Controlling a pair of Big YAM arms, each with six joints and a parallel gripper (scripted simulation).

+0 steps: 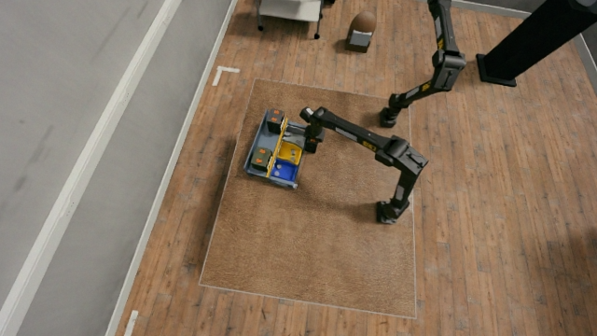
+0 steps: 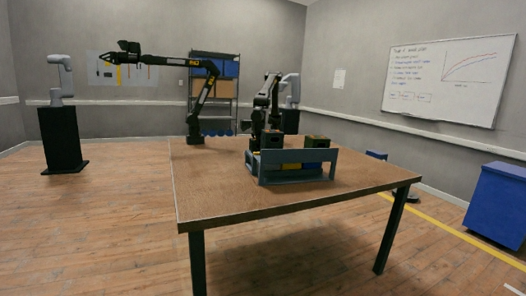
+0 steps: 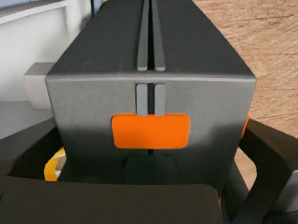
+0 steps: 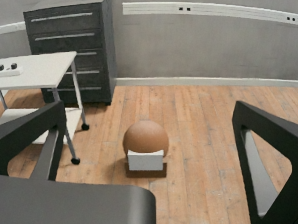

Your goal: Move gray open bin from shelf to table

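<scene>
Gray bin (image 1: 295,135) (image 3: 15,117) is in the shelf (image 1: 265,140) (image 2: 298,155), beside the yellow bin (image 1: 289,153). Probably light, stiff, loose parts: take the front wall, keep level. Left tool (image 1: 312,140) (image 2: 255,141) (image 3: 150,150) is part-open, clamped on a dark case (image 1: 312,146) (image 2: 253,145) (image 3: 150,95) out front; right tool (image 2: 101,57) (image 4: 149,107) wide, nothing held. Brown desk (image 1: 326,243) (image 2: 218,185) looks flat; gray walls behind.

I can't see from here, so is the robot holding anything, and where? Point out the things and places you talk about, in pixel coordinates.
The left gripper (image 1: 312,144) (image 3: 150,110) holds a dark gray box with orange patches (image 3: 85,92) by its two opposite sides. The right gripper (image 2: 102,57) (image 4: 149,109) holds nothing.
</scene>
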